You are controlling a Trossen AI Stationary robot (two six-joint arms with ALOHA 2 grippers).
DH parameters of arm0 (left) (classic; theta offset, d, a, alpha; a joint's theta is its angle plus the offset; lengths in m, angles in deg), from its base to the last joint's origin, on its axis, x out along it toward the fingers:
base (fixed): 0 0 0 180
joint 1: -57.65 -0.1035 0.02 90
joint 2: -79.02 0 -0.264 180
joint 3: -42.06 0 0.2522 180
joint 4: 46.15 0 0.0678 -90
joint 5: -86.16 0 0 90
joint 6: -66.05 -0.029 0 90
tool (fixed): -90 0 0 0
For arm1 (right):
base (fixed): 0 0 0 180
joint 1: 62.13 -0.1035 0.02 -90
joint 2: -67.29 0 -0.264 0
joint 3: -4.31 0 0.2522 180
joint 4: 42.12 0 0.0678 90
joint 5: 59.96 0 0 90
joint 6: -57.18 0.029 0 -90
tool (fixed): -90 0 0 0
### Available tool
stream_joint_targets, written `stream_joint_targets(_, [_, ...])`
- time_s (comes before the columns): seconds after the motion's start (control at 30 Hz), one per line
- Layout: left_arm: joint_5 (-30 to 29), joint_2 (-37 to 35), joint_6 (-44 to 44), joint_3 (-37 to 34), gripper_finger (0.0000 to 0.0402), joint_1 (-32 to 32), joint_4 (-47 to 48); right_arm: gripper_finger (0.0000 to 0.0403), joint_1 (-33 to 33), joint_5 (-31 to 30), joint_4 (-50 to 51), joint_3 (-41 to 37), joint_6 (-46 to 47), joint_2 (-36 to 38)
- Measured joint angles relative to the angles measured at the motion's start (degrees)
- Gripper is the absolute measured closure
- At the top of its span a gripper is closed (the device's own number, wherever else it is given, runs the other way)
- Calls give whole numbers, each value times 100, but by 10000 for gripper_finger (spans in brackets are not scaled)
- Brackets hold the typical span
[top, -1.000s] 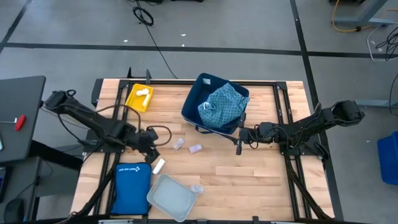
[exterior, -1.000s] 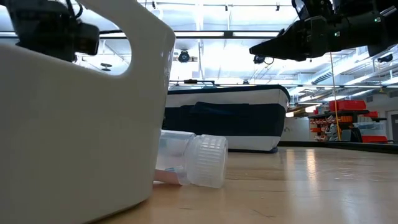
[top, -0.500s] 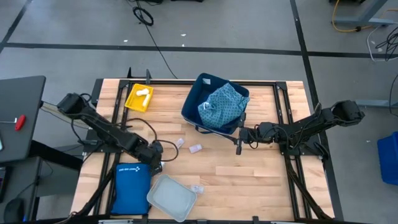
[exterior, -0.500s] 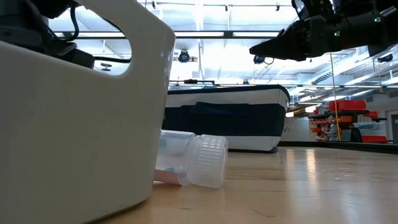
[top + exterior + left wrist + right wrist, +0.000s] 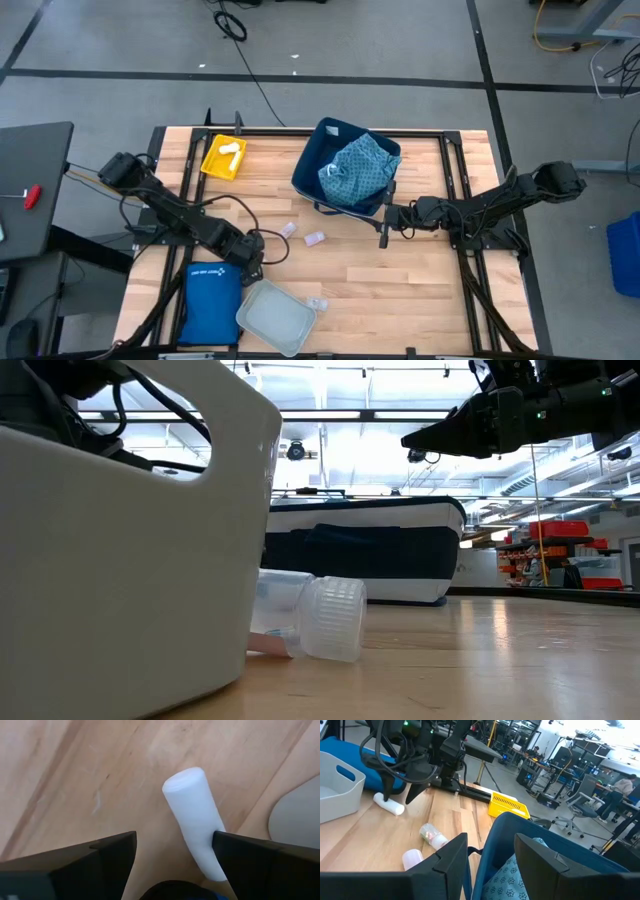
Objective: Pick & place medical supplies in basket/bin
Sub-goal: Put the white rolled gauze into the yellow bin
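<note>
Left gripper (image 5: pixel 250 268) has moved a short way across over the last second and dropped low over the white cylindrical plastic tube (image 5: pixel 195 820). A second ago the tube lay in plain sight in the high view; now the gripper covers it there. I read that as reach done, closing on the tube next.

Left wrist view: the two dark fingers (image 5: pixel 85 865) are spread wide, nothing held. The tube lies flat on the wood between them, nearer one finger than the other, its rounded end pointing away from the wrist. The corner of the shallow translucent grey tray (image 5: pixel 277 317) sits just beside that same finger, so there is little clearance on that side.

Tube looks smooth, matte, rigid, uniform white, no visible label. It should roll easily if nudged off-centre.

Right gripper (image 5: pixel 384 234) hasn't moved in that second: it hangs just in front of the large navy soft-sided bin (image 5: pixel 312 168), fingers (image 5: pixel 450 865) apart, empty. The teal patterned cloth (image 5: pixel 358 168) is already in that bin. Two small vials (image 5: pixel 313 239) are still loose on the wood between the grippers, another (image 5: pixel 318 303) lies by the tray, and the small yellow plastic bin (image 5: pixel 224 158) holds a white piece.
</note>
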Motion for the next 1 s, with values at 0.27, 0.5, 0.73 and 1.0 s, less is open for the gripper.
stream_joint_targets(0.27, [-680,-35,101,2,190,-4,791,231,0,0,0,0,-1,0])
stream_joint_targets(0.5, [-1462,1,-107,318,220,-226,2055,231,0,2,-4,0,-1,0])
stream_joint_targets(0.73, [-2036,-8,-517,1184,225,-268,2862,231,0,4,2,0,1,0])
stream_joint_targets(1.0, [-1649,-15,-538,1103,191,-348,2162,231,0,7,57,0,21,0])
